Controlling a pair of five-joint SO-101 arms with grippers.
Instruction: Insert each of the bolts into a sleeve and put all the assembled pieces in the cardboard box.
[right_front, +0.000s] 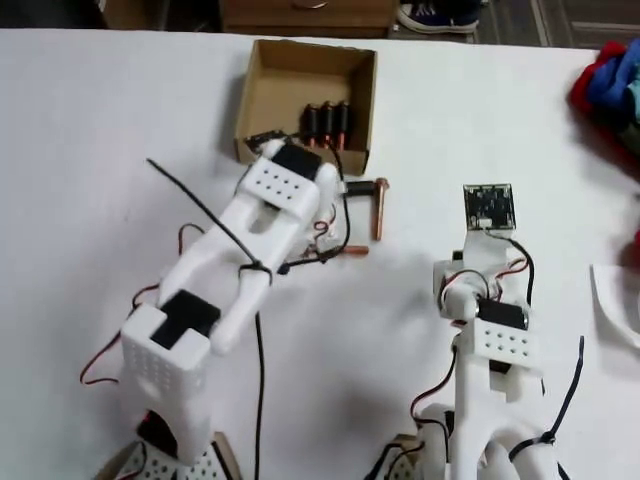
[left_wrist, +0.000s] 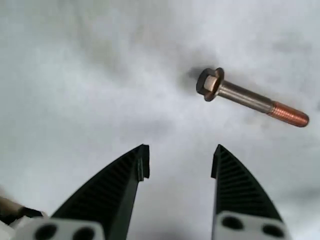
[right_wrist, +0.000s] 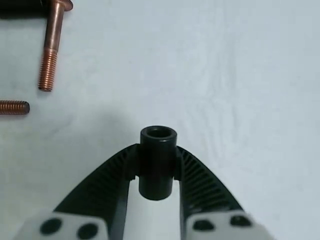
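The cardboard box (right_front: 262, 75) stands at the back of the white table with three assembled pieces (right_front: 327, 121) lying in it. Two copper bolts lie just in front of it: one (right_front: 378, 208) pointing front to back, the other (right_front: 345, 251) lying crosswise, partly under the left arm (right_front: 285, 185). In the left wrist view my left gripper (left_wrist: 180, 162) is open over bare table, with a bolt (left_wrist: 250, 97) a short way beyond its tips. My right gripper (right_wrist: 156, 172) is shut on a black sleeve (right_wrist: 158, 160), held upright with its bore facing up. Both bolts (right_wrist: 51, 45) (right_wrist: 14, 107) lie off to its side.
A bundle of red and blue cloth (right_front: 610, 80) lies at the table's far right edge, and a white curved object (right_front: 615, 300) sits further forward. Red and black cables (right_front: 330, 245) hang by the left arm near the bolts. The right arm's camera board (right_front: 488, 205) is right of the bolts.
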